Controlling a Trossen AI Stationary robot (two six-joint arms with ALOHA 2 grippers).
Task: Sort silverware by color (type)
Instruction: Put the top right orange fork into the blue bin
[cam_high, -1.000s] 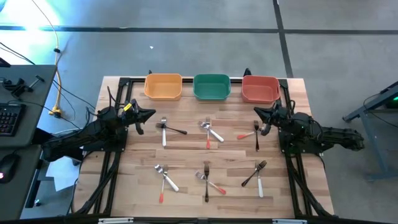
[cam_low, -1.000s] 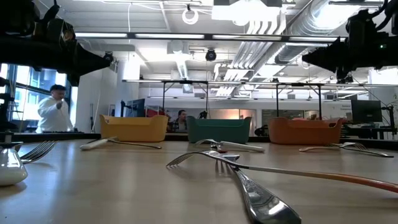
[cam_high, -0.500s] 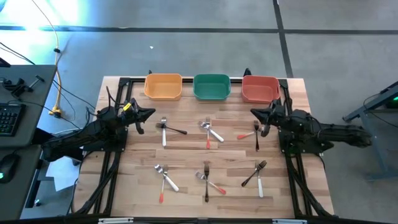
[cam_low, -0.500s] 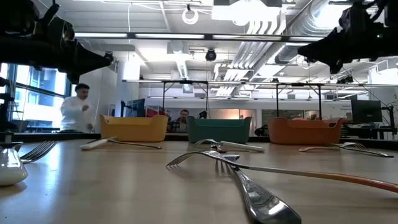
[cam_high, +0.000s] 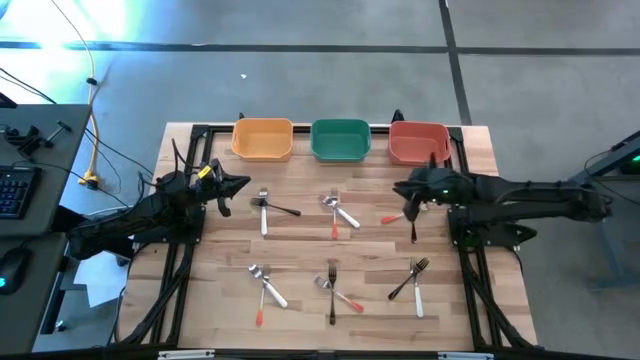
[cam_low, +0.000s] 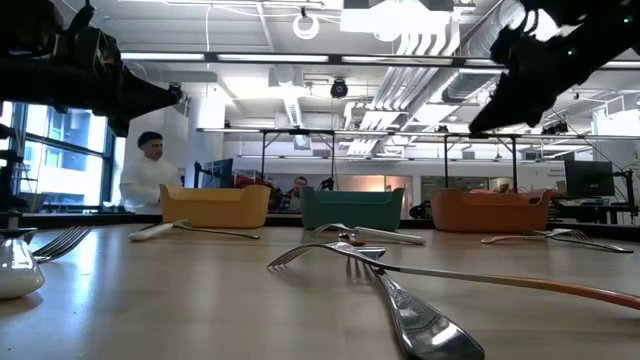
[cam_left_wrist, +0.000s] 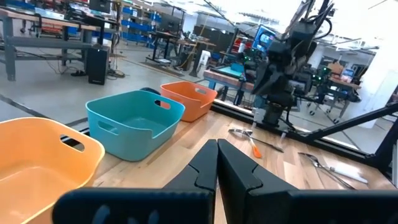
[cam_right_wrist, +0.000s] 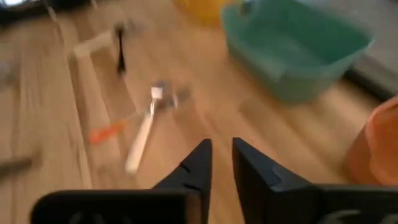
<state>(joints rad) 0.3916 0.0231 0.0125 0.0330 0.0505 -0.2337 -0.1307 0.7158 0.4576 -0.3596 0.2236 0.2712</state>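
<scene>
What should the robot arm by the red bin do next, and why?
Probably lower the right gripper onto the fork pair beneath it. It hovers over them with jaws slightly apart and empty, and all the silverware lies on the table, none in the bins. The left gripper waits, shut.

Wooden table (cam_high: 220, 300) carries three bins in a row along its far edge: yellow bin (cam_high: 262, 139), green bin (cam_high: 340, 139), red bin (cam_high: 417, 142), each just beside the next. Desk (cam_high: 40, 165) beside the table holds a keyboard (cam_high: 12, 190). Person in white top (cam_low: 148, 178) beyond the table. Yellow cable (cam_high: 92, 120) on the floor.
</scene>
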